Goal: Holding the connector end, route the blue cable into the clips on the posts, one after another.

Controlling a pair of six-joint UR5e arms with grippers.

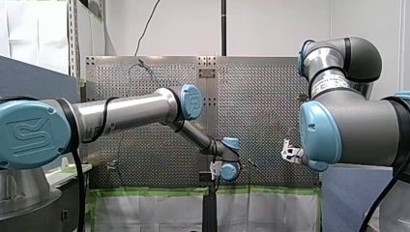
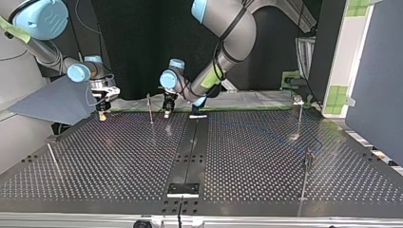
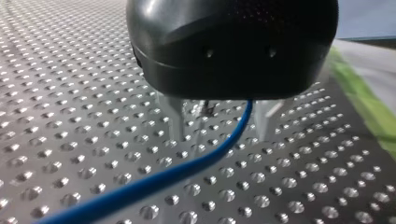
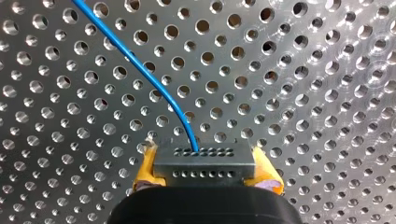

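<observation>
Between right fingers sits the pinched connector; blue cable threads spread left fingers

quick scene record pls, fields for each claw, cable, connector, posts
right claw: shut on connector, a yellow pad on each side
left claw: open, cable runs between its fingers
cable: blue, leaves the connector and runs above the table
posts: thin, upright, spread over the table
cable in clips: cannot tell
</observation>
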